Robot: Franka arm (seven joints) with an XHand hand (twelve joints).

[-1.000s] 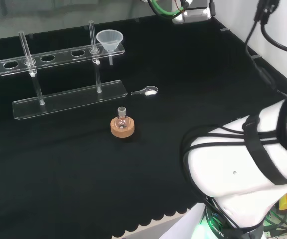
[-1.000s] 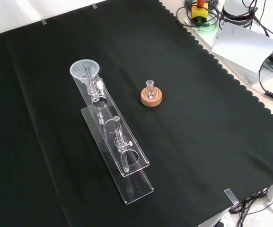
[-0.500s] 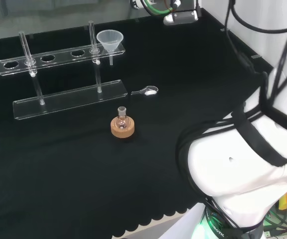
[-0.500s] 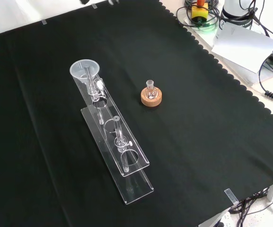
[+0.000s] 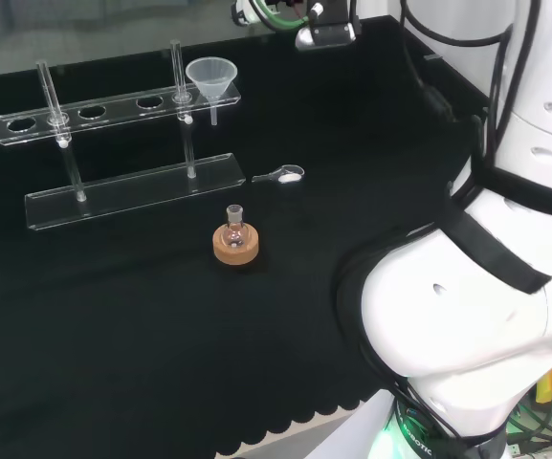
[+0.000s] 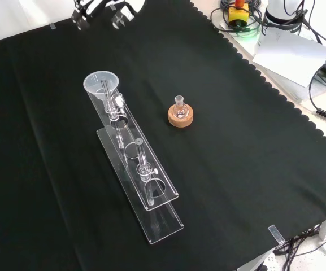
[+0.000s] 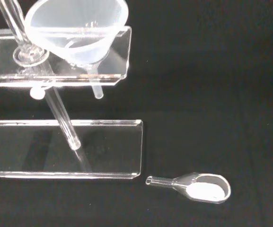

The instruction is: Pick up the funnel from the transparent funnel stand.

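A clear plastic funnel (image 5: pixel 210 76) sits in the end hole of the transparent stand's upper shelf (image 5: pixel 94 111), at the shelf's right end in the head view. In the front view the funnel (image 6: pixel 101 84) is at the far end of the stand (image 6: pixel 161 212). The hand (image 6: pixel 119 15) shows at the top edge of the front view, beyond the funnel and well apart from it. In the head view the hand (image 5: pixel 321 32) hangs to the right of the funnel and farther back. The wrist view has the funnel (image 7: pixel 74 28) close, over the stand's base plate (image 7: pixel 112 146).
A small round flask (image 5: pixel 235 232) rests on a cork ring (image 6: pixel 181 118) in front of the stand. A clear scoop with white powder (image 5: pixel 283 175) lies right of the stand's base; the wrist view shows the scoop (image 7: pixel 200 187) too. The arm's white links (image 5: pixel 467 316) stand at the right.
The hand has moved left in the head view, towards the funnel, and has come into the front view at its top edge. The arm's links have swung upward. The ware has not moved.
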